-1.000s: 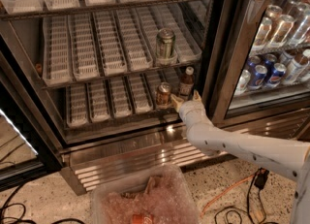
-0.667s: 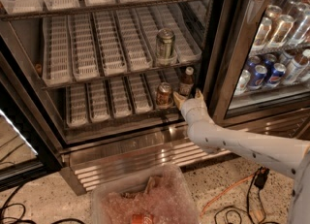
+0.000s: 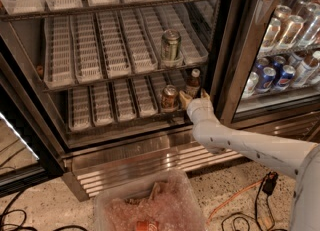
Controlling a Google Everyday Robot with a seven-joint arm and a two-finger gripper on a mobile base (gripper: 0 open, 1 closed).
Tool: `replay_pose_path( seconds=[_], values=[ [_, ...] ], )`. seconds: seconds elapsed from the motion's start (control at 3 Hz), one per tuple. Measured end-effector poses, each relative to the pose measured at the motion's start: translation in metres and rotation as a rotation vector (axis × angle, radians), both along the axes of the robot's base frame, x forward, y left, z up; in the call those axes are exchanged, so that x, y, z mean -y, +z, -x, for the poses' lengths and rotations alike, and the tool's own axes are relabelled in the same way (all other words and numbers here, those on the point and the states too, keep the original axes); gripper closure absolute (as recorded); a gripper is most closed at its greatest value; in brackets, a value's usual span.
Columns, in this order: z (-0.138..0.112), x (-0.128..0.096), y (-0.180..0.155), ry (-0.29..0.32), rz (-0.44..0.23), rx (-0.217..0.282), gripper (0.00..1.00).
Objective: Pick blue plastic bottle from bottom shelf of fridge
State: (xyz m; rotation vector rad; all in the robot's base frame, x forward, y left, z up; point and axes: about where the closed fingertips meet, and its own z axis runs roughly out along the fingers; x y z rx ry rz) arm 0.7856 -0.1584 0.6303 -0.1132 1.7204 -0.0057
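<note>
The blue plastic bottle (image 3: 193,80), dark-bodied with a white cap and a pale label, stands upright at the right end of the bottom shelf (image 3: 115,106) of the fridge (image 3: 227,50). My gripper (image 3: 194,96) is at the shelf's front edge, right at the bottle's base. Its tan fingers (image 3: 183,98) are spread apart, one on each side of the bottle's lower part. A copper-brown can (image 3: 169,97) stands just left of the gripper. My white arm (image 3: 240,145) reaches in from the lower right.
A taller green-silver can (image 3: 171,45) stands on the shelf above. The ribbed steel sill (image 3: 145,162) runs below. A clear plastic bin (image 3: 150,207) sits on the floor in front. Cables (image 3: 250,195) lie on the floor. A glass-fronted compartment with blue cans (image 3: 280,75) is on the right.
My gripper has moved slightly forward toward the bottle's base. The bottle and the cans have not moved.
</note>
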Motion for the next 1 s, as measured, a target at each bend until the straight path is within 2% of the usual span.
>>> replay_pose_path(
  seconds=[0.67, 1.0],
  values=[
    [-0.016, -0.013, -0.007, 0.031, -0.02, -0.01, 0.34],
    [-0.027, -0.019, -0.015, 0.052, -0.026, -0.03, 0.55]
  ],
)
